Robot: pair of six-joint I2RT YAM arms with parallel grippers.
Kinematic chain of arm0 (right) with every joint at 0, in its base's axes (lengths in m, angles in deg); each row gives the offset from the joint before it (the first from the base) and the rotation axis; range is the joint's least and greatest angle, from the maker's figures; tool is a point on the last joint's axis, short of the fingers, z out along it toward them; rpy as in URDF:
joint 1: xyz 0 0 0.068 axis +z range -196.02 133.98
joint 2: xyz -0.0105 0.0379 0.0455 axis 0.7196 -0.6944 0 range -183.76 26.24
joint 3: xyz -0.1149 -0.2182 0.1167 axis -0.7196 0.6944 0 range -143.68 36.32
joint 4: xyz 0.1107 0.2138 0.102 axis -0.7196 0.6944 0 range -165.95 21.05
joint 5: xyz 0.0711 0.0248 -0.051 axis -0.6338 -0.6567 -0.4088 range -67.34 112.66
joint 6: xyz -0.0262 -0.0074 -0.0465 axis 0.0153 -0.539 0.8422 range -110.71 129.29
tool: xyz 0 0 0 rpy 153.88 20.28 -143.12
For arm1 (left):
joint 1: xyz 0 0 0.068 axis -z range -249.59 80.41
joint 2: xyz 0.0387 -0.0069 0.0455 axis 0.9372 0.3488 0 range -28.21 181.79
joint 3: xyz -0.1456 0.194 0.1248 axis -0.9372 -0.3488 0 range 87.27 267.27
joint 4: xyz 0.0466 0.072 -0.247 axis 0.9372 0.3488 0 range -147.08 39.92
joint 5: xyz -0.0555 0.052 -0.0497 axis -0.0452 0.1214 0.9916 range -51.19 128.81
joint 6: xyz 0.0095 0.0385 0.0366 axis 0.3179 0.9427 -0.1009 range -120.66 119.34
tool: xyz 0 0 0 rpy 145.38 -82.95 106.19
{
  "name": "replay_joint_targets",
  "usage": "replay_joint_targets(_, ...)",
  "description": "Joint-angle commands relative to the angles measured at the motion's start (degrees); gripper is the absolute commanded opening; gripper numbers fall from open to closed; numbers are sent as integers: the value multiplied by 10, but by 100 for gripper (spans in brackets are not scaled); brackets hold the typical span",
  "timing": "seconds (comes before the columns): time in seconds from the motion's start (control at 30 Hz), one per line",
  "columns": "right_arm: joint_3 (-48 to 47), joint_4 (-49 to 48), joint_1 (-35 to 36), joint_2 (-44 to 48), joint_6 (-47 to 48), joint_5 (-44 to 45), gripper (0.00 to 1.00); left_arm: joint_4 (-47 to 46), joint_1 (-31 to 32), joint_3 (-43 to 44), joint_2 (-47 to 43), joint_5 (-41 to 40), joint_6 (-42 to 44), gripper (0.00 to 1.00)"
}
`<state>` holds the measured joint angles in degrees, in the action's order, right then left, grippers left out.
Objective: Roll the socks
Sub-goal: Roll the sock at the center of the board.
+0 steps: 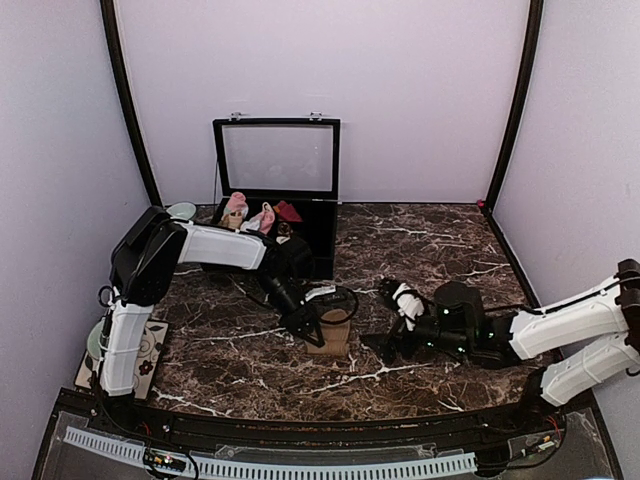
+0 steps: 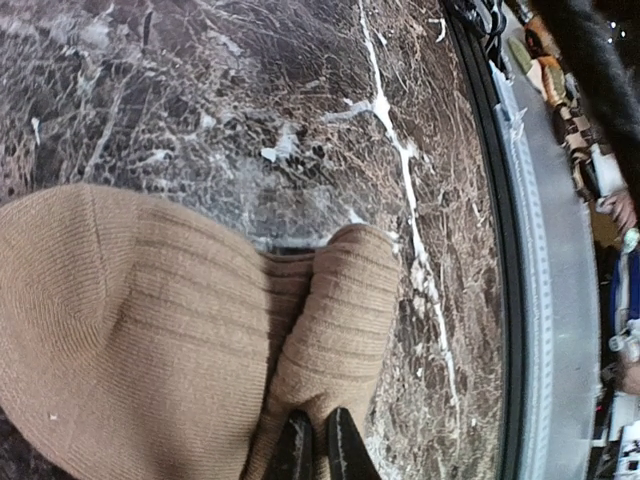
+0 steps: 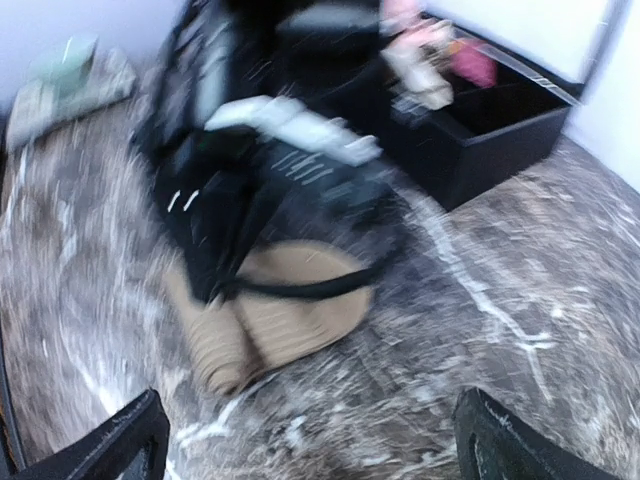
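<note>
Just one pair of tan-brown socks (image 1: 335, 335) is counted, soft ribbed knit, partly rolled up on the table (image 1: 430, 260) right at the left tool (image 2: 318, 445), which is clenched on a fold of the fabric. The right tool (image 3: 315, 445) is spread wide with nothing in it, and the socks are seen just ahead of it. Loads of bare marble-look table is left beyond that tool. One black box (image 1: 322, 240) is spotted behind the left tool, lid up, with two pink-and-white bundles (image 1: 236, 207) inside.
</note>
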<state>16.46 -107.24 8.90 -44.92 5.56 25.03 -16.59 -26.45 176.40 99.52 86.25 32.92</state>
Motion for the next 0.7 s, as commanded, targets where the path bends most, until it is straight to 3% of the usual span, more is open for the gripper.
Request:
replay_joint_targets(0.0,-60,92,64,-79,215,4,99,80,-14,10,71,-56,-12,5)
replay_joint_targets(0.27,-103,69,104,-154,363,-7,61,142,-27,63,122,-13,-9,5)
replay_joint_targets(0.67,-203,63,86,-308,399,-10,41,141,-27,70,133,-36,-18,6)
